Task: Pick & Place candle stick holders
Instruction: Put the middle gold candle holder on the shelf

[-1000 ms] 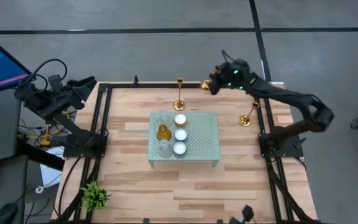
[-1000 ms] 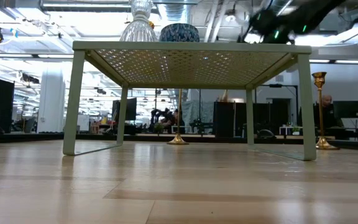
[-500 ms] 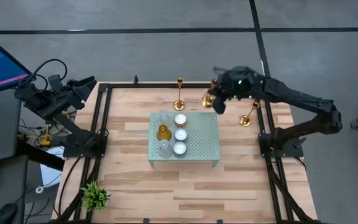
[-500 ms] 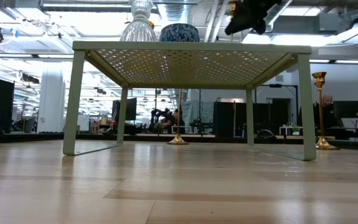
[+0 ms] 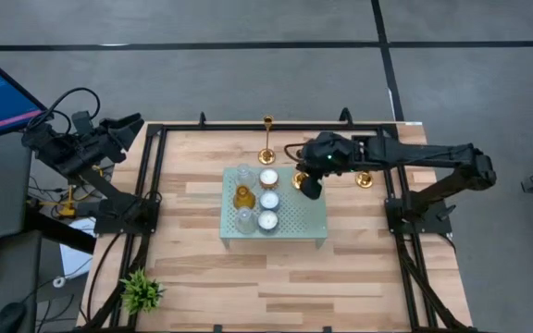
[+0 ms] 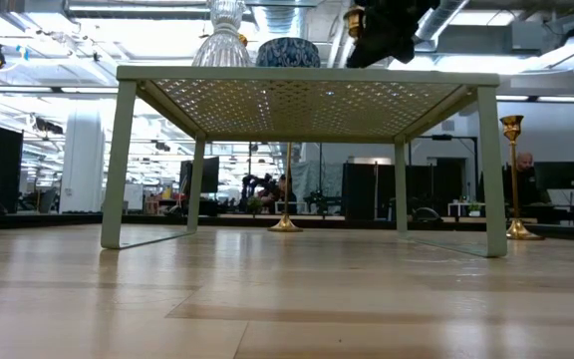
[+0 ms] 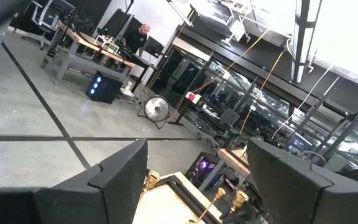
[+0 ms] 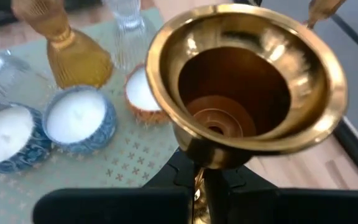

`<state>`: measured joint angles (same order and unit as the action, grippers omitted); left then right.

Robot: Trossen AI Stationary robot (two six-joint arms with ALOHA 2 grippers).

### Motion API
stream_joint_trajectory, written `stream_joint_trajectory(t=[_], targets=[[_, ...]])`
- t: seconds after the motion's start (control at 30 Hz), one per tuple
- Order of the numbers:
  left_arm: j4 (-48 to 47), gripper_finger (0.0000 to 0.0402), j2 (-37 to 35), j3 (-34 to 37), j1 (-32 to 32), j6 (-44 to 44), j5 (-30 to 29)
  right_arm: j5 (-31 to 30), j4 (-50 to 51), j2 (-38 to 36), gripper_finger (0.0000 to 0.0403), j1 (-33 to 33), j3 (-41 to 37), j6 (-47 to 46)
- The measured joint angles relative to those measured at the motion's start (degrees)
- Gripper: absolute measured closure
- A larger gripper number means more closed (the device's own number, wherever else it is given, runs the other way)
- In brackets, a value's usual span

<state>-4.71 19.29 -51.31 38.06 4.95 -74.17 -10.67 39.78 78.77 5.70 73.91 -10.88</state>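
you see that the right gripper, clamped on a gold candle stick holder, has moved from the upper right of the frame to over the green rack at centre, so placing seems next; the left gripper waits wide at upper left.

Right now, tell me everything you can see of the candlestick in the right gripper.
The held candlestick is shiny gold metal with a flared round cup, hollow and empty, on a thin stem. The right gripper is shut on that stem just under the cup; its round base is in view. It hangs over the right part of the green rack, beside the tealights, with its cup clear of the rack top.
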Motion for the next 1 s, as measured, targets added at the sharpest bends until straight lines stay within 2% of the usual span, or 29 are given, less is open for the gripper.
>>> stream_joint_trajectory(t=[0.27,1.0], targets=[[-0.02,0.0126,0.13,0.00,0.02,0.00,-0.01,-4.88,1.76,0.25,0.0402,-0.32,0.00,0.73],[0.94,0.0126,3.80,0.00,0.01,0.46,1.77,-4.32,0.01,-0.95,0.0403,-0.68,-0.18,6.72]])
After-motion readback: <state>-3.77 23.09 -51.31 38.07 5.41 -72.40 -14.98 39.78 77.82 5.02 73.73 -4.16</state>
